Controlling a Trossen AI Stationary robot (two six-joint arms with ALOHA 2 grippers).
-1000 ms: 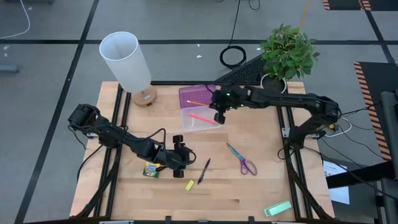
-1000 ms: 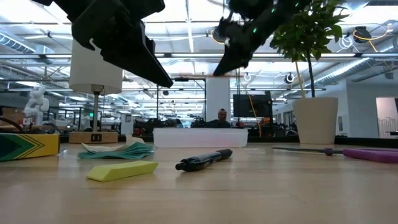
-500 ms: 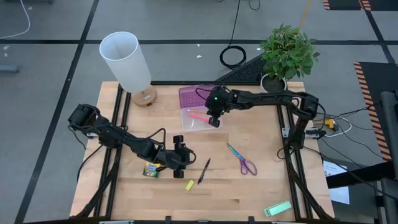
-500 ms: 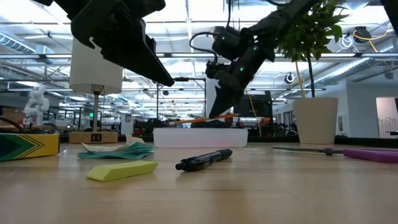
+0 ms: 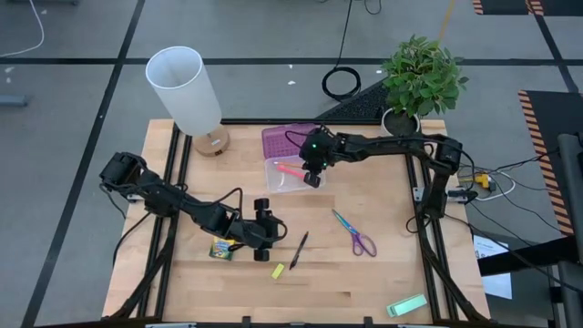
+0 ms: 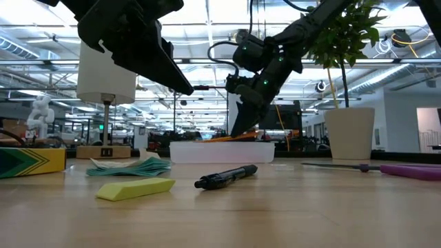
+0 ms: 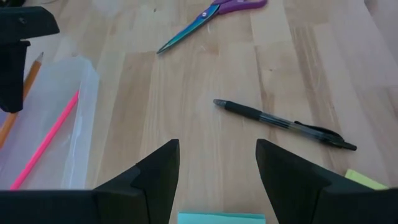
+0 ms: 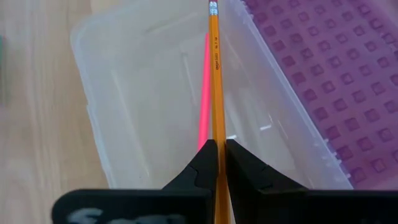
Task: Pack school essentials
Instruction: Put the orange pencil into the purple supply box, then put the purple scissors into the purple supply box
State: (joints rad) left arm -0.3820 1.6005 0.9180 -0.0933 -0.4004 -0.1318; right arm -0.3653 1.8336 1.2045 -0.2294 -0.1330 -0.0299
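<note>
Over clear box (image 5: 290, 176), orange pencil (image 8: 216, 93) hanging, pink pencil (image 8: 203, 102) lying inside. Right gripper (image 8: 217, 152) pinching orange pencil tight, arm reaching in from plant (image 5: 421, 73) side. Left gripper (image 7: 217, 162) waiting near crayon box (image 5: 221, 249), fingers apart, pointing toward black pen (image 7: 283, 123).

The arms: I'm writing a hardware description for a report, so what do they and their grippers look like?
Both arms are dark, jointed and slim, with black cables looped along them. The right arm shows a small green light near its wrist. Each ends in two black, wedge-shaped fingers: broad angular ones on the left gripper, and tapered ones on the right gripper.
</note>
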